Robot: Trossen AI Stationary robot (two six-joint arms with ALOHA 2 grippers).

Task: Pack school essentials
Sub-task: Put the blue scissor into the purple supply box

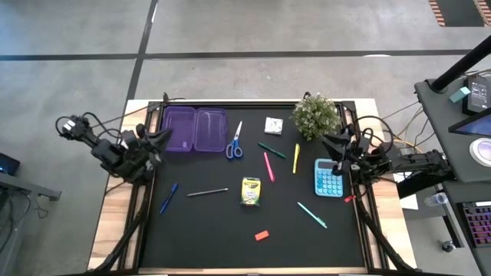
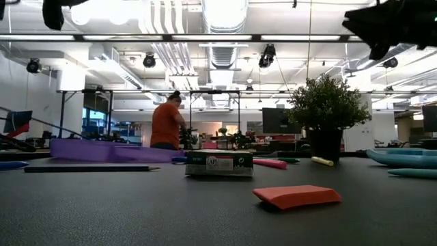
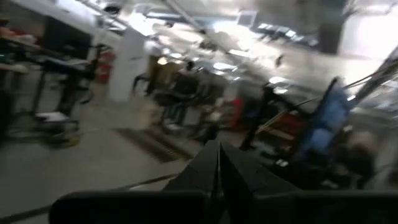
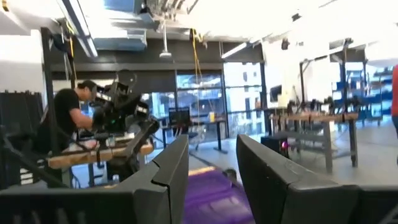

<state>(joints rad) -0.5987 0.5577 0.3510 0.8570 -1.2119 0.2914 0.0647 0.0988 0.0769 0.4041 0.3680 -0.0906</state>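
Observation:
The school essentials lie spread on the black mat: blue-handled scissors (image 1: 234,144), white pad (image 1: 272,124), green pen (image 1: 271,149), pink pen (image 1: 268,165), yellow pen (image 1: 296,157), crayon box (image 1: 251,192), grey pencil (image 1: 207,192), blue pen (image 1: 169,197), teal pen (image 1: 311,215), red eraser (image 1: 262,235). My left gripper (image 1: 163,136) is raised over the table's left edge beside the purple case (image 1: 196,129), and its fingers (image 3: 205,171) are shut on nothing. My right gripper (image 1: 330,141) is raised at the right edge, near the plant (image 1: 314,115). It stands open (image 4: 212,165) and empty.
The open purple case lies flat at the far left of the mat. A teal calculator (image 1: 329,178) lies at the right, under the right arm. The potted plant stands at the far right. A person (image 2: 166,123) stands in the room beyond the table.

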